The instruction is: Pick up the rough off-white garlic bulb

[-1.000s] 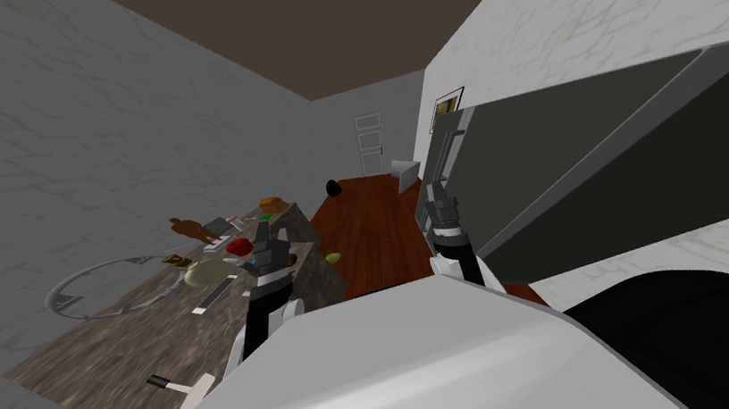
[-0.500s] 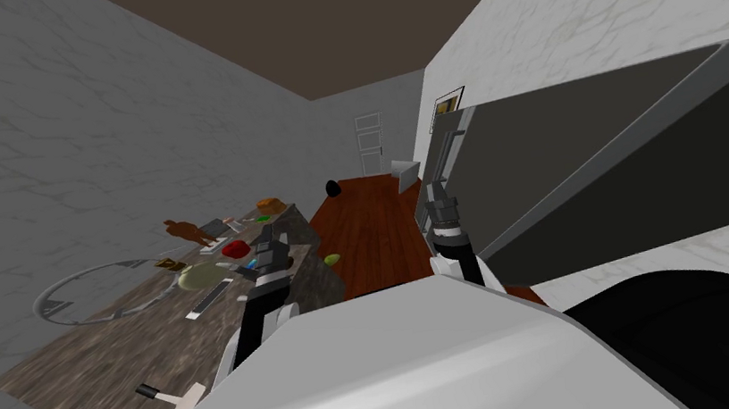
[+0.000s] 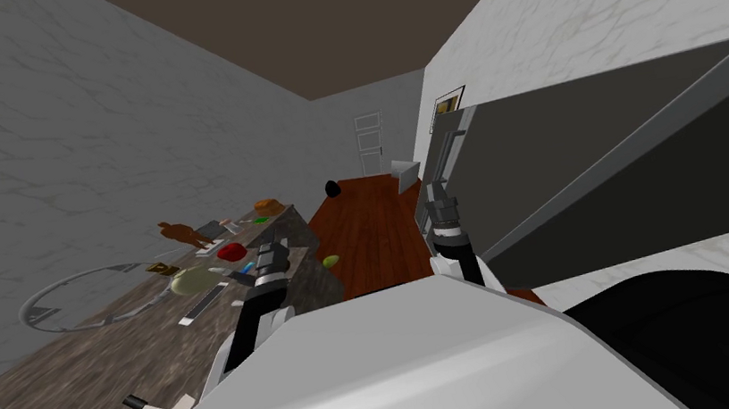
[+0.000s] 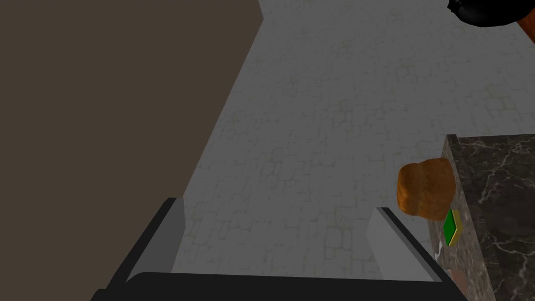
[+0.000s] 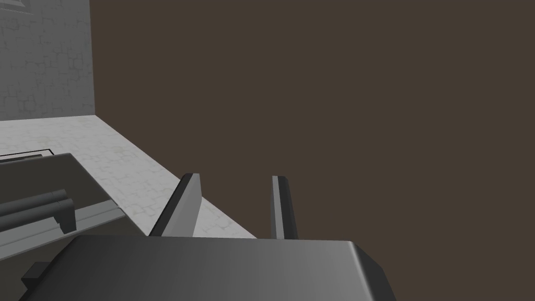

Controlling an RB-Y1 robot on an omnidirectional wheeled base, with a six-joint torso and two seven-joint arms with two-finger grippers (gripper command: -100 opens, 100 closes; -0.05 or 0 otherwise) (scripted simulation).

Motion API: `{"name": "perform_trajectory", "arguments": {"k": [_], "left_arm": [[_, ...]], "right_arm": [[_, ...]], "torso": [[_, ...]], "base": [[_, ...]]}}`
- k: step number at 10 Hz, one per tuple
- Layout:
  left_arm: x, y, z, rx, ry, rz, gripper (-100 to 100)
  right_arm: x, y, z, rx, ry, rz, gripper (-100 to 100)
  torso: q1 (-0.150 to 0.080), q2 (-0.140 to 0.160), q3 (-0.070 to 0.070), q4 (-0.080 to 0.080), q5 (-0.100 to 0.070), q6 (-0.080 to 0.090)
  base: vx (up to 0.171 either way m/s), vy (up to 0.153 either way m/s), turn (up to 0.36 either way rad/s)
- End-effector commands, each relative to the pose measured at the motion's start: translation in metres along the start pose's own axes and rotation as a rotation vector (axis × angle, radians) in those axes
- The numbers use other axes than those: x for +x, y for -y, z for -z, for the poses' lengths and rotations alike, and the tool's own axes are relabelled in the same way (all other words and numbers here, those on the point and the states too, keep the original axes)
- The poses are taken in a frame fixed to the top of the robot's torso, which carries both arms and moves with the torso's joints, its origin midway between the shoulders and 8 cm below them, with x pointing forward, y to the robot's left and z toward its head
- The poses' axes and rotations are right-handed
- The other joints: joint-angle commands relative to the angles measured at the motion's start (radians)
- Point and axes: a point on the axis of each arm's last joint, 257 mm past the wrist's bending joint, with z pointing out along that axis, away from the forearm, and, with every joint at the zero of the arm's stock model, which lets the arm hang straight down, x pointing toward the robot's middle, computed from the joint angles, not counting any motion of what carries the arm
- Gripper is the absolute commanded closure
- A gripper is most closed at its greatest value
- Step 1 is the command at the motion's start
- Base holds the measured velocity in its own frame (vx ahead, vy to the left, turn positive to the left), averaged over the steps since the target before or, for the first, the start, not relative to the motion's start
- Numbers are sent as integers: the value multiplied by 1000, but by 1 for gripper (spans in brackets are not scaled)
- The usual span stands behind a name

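Since the job is the garlic bulb (image 3: 189,280), I'm reading everything off the dark marbled counter (image 3: 89,369) on my left. A white tool with a dark handle (image 3: 158,407) is lying at its near corner, and a flat grey utensil (image 3: 204,301) is sitting further along. Just past that, the pale off-white lump I'm taking for the bulb is resting beside the thin grey open ring, out in the open with nothing covering it. The left gripper (image 4: 277,205) is hovering over the counter's floor-side edge near the bulb, jaws spread wide and empty, which to me looks like it's getting ready to grab. The right gripper (image 5: 236,177) is hanging by the big grey appliance (image 3: 619,168), fingers apart with a narrower gap and holding nothing, probably parked out of the way. Further on a red thing (image 3: 232,252) is sitting mid-counter. At the far edge are a brown loaf (image 4: 426,188) and a green block (image 4: 450,227), and that's where the left hand is pointing, so I'm guessing it needs to tip down and swing back over the bulb.
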Motion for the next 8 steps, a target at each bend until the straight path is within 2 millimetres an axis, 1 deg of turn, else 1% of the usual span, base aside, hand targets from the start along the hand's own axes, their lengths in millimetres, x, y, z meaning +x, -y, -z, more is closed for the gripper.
{"name": "perform_trajectory", "arguments": {"k": [1,2,3,6,7,8], "left_arm": [[-5,-12,2,-51,-1,-9,-100],[-5,-18,3,-76,-2,-9,-100],[-5,-21,3,-85,-2,-9,-100],[-14,-42,9,-180,-3,-22,-100],[-14,-49,10,-210,-3,-22,-100],[-14,-50,11,-214,-3,-22,-100]], "right_arm": [[0,0,0,0,0,0,0],[0,0,0,0,0,0,0],[0,0,0,0,0,0,0],[0,0,0,0,0,0,0],[0,0,0,0,0,0,0],[0,0,0,0,0,0,0]], "torso": [[0,0,0,0,0,0],[0,0,0,0,0,0],[0,0,0,0,0,0],[1,0,0,0,0,0],[1,0,0,0,0,0],[0,0,0,0,0,0]], "base": [[38,-21,-2],[33,-17,3],[12,-7,0],[30,-11,-2],[38,-18,1],[18,-10,2]]}}
